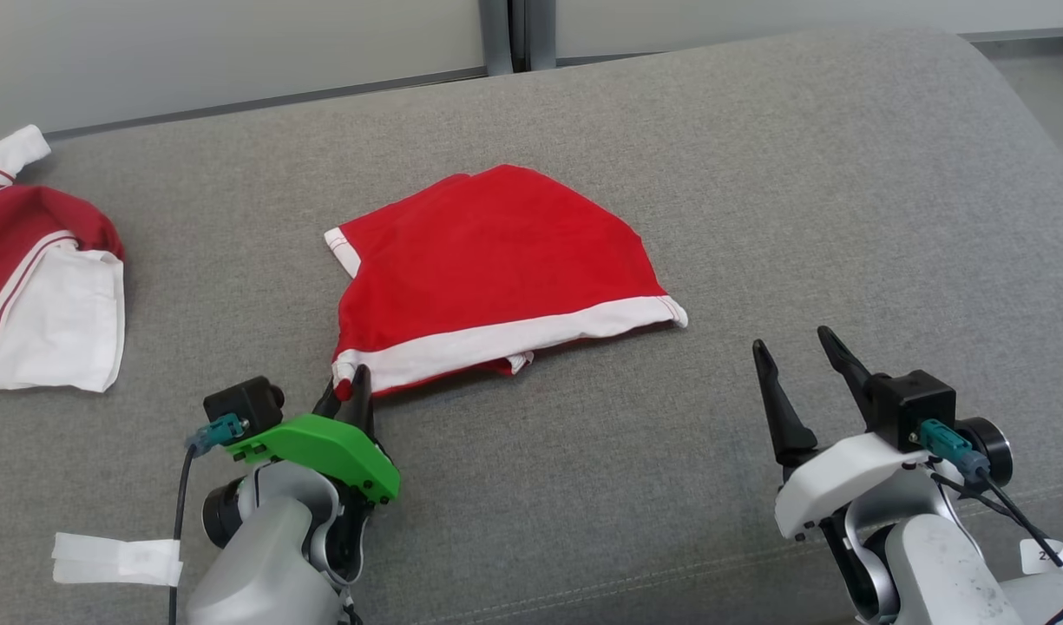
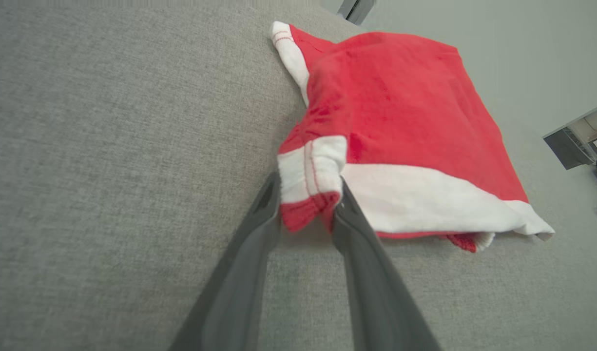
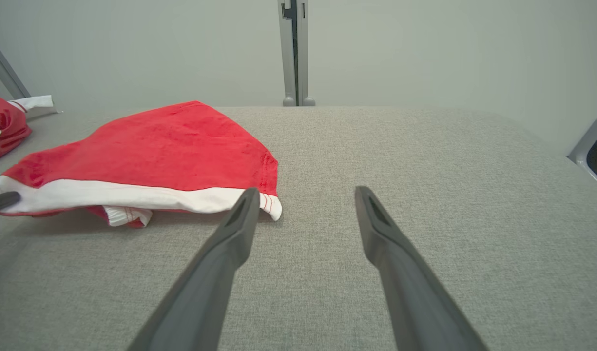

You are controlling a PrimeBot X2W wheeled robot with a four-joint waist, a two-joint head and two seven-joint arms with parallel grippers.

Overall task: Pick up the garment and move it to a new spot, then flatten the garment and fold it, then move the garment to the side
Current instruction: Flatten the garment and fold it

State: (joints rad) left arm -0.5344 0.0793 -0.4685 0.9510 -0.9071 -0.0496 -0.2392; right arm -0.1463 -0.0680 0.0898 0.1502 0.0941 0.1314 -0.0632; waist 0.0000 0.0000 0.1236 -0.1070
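Though folded, soft garment [image 1: 496, 260] (red, white-banded)

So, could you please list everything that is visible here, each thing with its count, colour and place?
red garment: 1, red with white trim, middle of the cushion
second garment: 1, dark red and white, far left on the cushion
cushion: 1, grey, under both garments
post: 1, grey, behind the cushion
tape strip: 1, white, lower left
left gripper: 1, dark fingers, closing on the red garment's near corner
right gripper: 1, dark fingers, open, right of the red garment
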